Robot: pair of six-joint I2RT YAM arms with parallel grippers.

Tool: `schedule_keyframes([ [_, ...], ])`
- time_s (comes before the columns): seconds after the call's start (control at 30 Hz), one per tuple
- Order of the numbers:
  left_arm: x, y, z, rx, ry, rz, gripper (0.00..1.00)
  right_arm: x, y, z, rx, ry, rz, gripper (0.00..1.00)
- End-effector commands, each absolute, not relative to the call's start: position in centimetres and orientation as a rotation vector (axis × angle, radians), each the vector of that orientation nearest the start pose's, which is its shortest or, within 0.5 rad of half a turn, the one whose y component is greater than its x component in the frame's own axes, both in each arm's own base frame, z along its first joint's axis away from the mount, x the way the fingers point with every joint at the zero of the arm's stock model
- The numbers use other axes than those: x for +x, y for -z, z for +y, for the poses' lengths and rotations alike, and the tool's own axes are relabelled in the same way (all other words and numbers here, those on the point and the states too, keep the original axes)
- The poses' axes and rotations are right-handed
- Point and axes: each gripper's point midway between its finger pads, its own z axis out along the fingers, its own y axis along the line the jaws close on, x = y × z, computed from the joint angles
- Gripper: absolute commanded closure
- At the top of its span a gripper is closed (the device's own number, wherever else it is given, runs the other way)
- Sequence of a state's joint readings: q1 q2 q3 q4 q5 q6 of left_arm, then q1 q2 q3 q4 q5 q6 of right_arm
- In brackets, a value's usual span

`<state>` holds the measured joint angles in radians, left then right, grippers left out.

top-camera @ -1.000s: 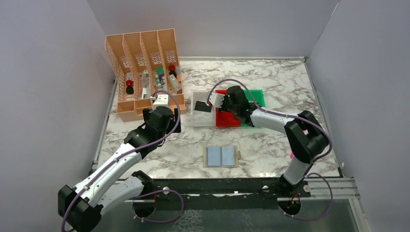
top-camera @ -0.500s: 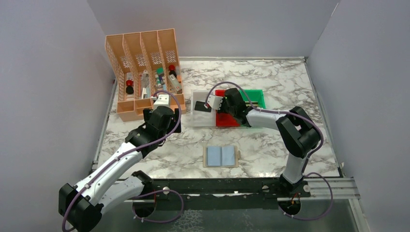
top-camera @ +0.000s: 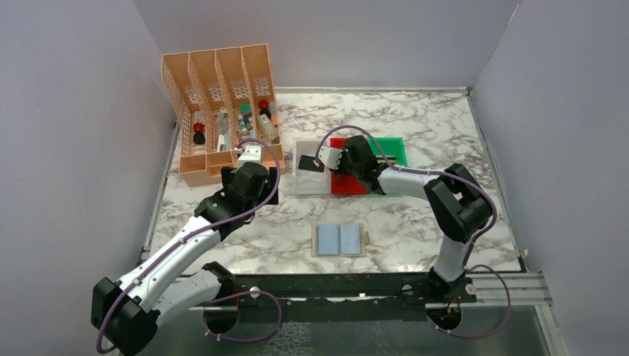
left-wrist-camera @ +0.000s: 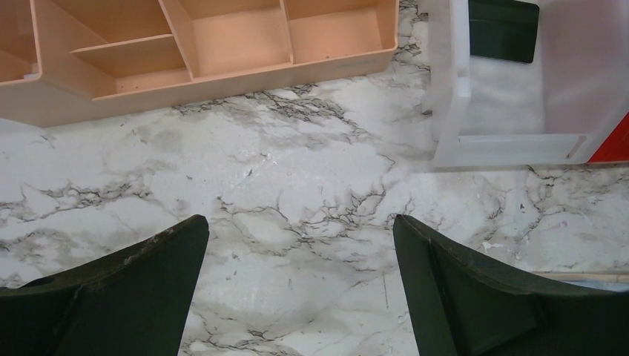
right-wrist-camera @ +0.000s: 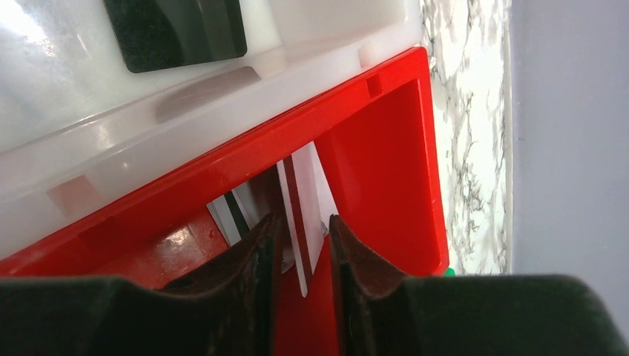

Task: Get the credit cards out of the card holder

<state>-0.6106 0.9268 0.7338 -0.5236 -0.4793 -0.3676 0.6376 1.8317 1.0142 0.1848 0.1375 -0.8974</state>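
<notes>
The card holder (top-camera: 340,239) lies open and flat on the marble near the front edge, both blue-grey panels showing. My right gripper (right-wrist-camera: 303,226) reaches down into the red bin (right-wrist-camera: 386,141). Its jaws stand slightly apart around a white credit card (right-wrist-camera: 304,196) with a dark stripe, which stands on edge, loose between them. A second striped card (right-wrist-camera: 226,215) lies in the same bin. A black card (top-camera: 310,163) rests in the white bin (top-camera: 305,184). My left gripper (left-wrist-camera: 300,222) hovers wide open over bare marble, holding nothing.
The orange slotted organizer (top-camera: 222,96) stands at the back left, just beyond my left gripper (top-camera: 261,178). A green bin (top-camera: 394,148) sits right of the red bin (top-camera: 348,184).
The right gripper moved a little lower over the red bin, then its jaws parted from shut, loosening their hold on the striped card. The left arm barely moved.
</notes>
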Motion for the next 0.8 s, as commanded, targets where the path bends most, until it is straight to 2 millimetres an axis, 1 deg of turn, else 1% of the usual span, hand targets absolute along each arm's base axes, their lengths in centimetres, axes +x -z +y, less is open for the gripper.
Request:
schedule_keyframes([
  [0.0, 25.8, -15.6, -9.5, 0.03, -0.019, 2.188, 0.01, 41.8, -8.1, 24.7, -1.451, 0.255, 1.619, 0.65],
  [0.27, 25.8, -15.6, -9.6, 0.033, -0.013, 2.191, 0.01, 41.9, -7.2, 23.9, -1.465, 0.299, 1.641, 0.67],
  [0.33, 25.7, -15.6, -9.6, 0.034, -0.013, 2.191, 0.01, 42.0, -7.5, 23.6, -1.441, 0.316, 1.644, 0.67],
  [0.37, 25.7, -15.5, -9.6, 0.033, -0.014, 2.192, 0.01, 42.2, -8.0, 23.6, -1.407, 0.317, 1.644, 0.67],
  [0.43, 25.8, -15.6, -9.5, 0.031, -0.015, 2.19, 0.01, 42.4, -9.4, 23.8, -1.33, 0.297, 1.639, 0.67],
  [0.5, 25.7, -15.6, -9.6, 0.036, -0.012, 2.191, 0.01, 42.2, -11.9, 24.0, -1.209, 0.236, 1.645, 0.67],
  [0.57, 25.8, -15.6, -9.6, 0.036, -0.013, 2.192, 0.01, 41.7, -14.6, 24.4, -1.047, 0.133, 1.669, 0.66],
  [0.63, 25.8, -15.6, -9.6, 0.034, -0.016, 2.192, 0.01, 40.3, -17.1, 25.1, -0.908, -0.024, 1.7, 0.64],
  [0.7, 25.8, -15.6, -9.6, 0.036, -0.016, 2.194, 0.01, 38.4, -19.0, 25.5, -0.779, -0.186, 1.729, 0.59],
  [0.77, 25.8, -15.7, -9.5, 0.032, -0.017, 2.191, 0.01, 36.7, -20.0, 25.2, -0.59, -0.325, 1.8, 0.53],
])
